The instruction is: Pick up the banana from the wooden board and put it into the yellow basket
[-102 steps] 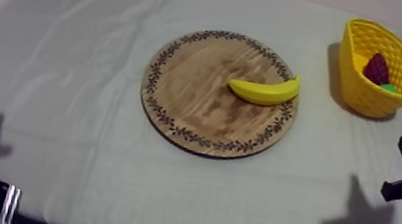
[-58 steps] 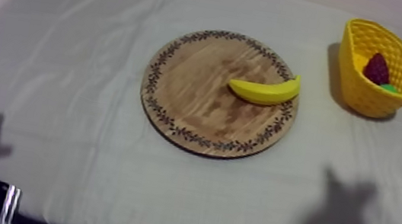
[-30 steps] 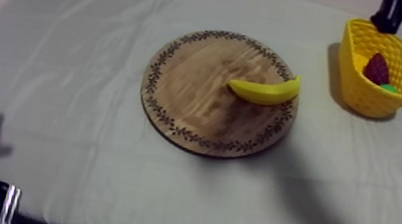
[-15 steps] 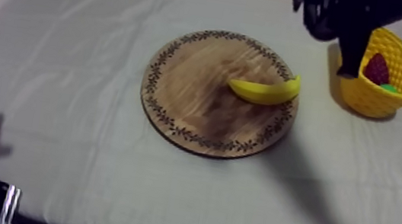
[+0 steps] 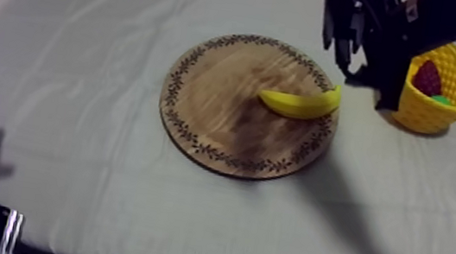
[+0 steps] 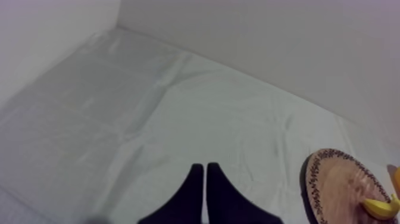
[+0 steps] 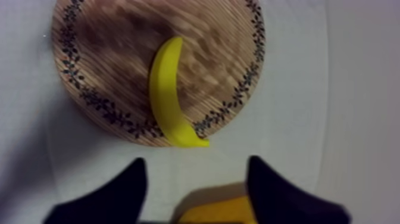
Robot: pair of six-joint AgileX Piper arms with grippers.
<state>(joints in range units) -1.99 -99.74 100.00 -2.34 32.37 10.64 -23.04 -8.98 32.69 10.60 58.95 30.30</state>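
The right arm reaches in from the far right of the bench (image 5: 82,184), stretched over the gap between the round wooden board (image 5: 227,102) and the yellow basket (image 5: 426,115). Its right hand (image 5: 370,77) hangs above the cloth with the fingers pointing down. In the right wrist view the right hand (image 7: 196,179) is spread wide with nothing between the two black fingers. The basket's rim (image 7: 217,210) lies just under them and the board (image 7: 107,47) lies beyond. The banana (image 5: 301,104) lies on the board, on the side nearest the basket, with one end (image 7: 196,142) at the patterned rim, apart from the fingers. A small red fruit (image 5: 428,78) sits in the basket. The left arm rests low at the near left edge. Its left hand (image 6: 205,190) has the fingers pressed together in a narrow wedge, holding nothing, well apart from the board (image 6: 333,184).
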